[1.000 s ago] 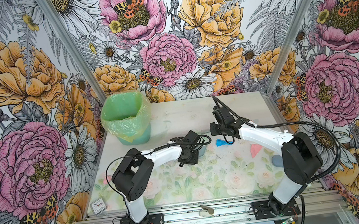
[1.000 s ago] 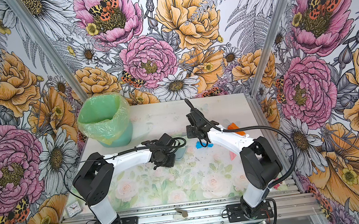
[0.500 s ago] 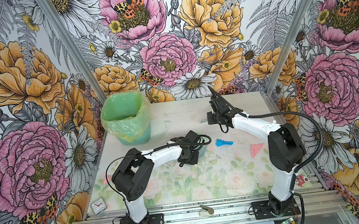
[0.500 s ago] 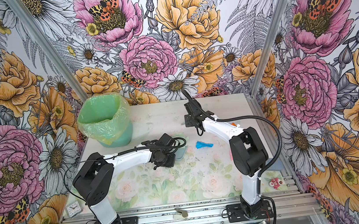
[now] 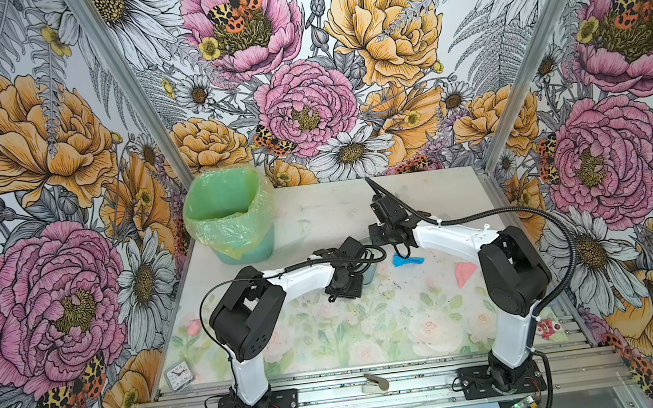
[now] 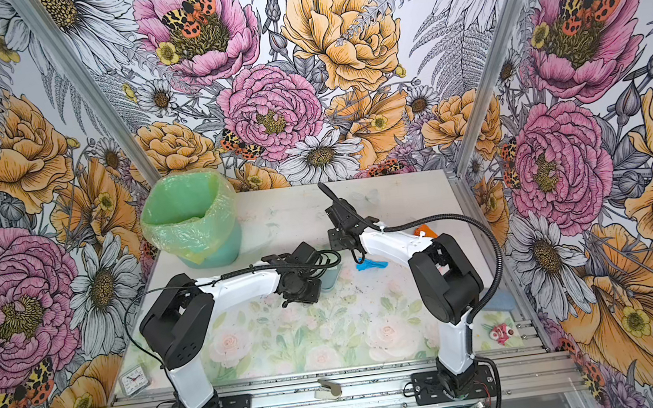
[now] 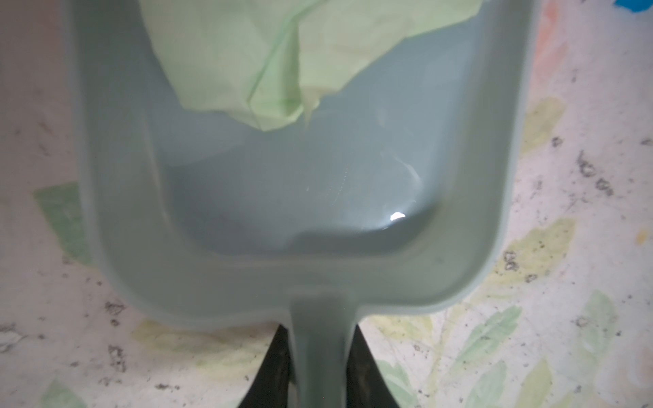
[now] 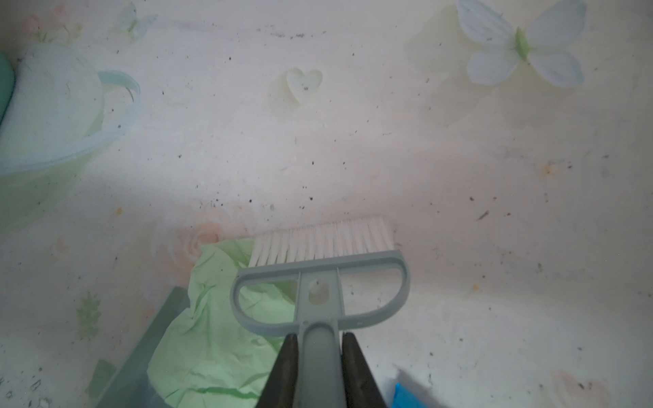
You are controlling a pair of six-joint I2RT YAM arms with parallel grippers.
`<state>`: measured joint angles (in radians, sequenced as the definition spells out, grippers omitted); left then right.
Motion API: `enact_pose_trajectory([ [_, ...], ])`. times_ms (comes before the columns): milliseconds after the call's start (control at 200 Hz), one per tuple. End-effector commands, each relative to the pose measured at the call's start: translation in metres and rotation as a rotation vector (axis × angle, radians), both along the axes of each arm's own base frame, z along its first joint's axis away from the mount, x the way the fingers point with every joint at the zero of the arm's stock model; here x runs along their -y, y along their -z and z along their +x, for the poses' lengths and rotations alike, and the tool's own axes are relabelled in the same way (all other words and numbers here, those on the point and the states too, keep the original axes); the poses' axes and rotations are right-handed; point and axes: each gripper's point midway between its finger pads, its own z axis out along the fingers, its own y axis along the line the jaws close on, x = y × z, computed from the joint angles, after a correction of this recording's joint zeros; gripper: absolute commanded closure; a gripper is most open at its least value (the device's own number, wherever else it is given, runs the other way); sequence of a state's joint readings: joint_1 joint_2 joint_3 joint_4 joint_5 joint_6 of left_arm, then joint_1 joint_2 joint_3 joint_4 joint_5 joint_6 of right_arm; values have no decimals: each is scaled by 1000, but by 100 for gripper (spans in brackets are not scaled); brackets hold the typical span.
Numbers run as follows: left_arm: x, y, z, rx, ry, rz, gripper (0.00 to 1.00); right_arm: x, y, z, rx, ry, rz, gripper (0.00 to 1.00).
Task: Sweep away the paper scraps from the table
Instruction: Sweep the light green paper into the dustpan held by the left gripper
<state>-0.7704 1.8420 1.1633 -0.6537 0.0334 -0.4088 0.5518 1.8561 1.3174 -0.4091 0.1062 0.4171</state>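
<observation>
**Item 1. L gripper** (image 7: 319, 369): black fingers (image 7: 277, 371) are clenching the narrow handle of the dustpan (image 7: 120, 212). The pan is grey-blue moulded plastic, smooth and glossy, w/ rounded corners and raised walls. It is sitting nr the ctr of the table (image 5: 317, 214); contact w/ the surface is hard to make out.

**Item 2. R gripper** (image 8: 321, 371): it is clamping the stem of the hand brush (image 8: 319, 289). The brush is the same grey-blue plastic, w/ an open D-shaped frame and short white bristles (image 8: 321, 240).

**Item 3. Paper scraps:**
- Pale green scrap (image 7: 275, 53): crumpled and creased, lying partly inside the pan and spilling past its open side. One end of the bristles is meeting its edge.
- Blue scrap (image 5: 406, 261): twisted, lying just beside the R wrist, nr the pan.
- Pink scrap (image 5: 465, 273): lying nr the R arm's elbow.
- Orange scrap (image 6: 424, 230): peeking over the R forearm.

**Item 4. Table:** matte and pale w/ a faint rose print and dark specks; aluminium framing is edging it.

**Item 5. Bin** (image 5: 229, 212): wearing a wrinkled green liner and standing at the far-L corner, close to the wall.

**Room:** open tabletop is stretching from the bristles to the back wall.

**Obscured:**
- Both grippers are hiding under their wrists in both top views.
- The pan is showing there only as a sliver.
- The pan's front lip is running out of the L wrist view.
</observation>
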Motion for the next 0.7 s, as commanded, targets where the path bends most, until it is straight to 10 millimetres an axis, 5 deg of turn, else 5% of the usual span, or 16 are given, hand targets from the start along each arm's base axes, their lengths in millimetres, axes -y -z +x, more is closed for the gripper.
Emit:
enact_pose_trajectory([
  [0, 3, 6, -1, -2, 25, 16, 95, -11, -4, -24, -31, -24, 44, 100],
  [385, 0, 4, -1, 11, 15, 24, 95, -11, -12, -45, -29, -39, 55, 100],
  [595, -6, -1, 3, 45, -2, 41, 96, 15, -30, -34, 2, 30, 64, 100],
  [690, -7, -21, 8, 101, -15, 23, 96, 26, -45, -27, 26, 60, 99, 100],
])
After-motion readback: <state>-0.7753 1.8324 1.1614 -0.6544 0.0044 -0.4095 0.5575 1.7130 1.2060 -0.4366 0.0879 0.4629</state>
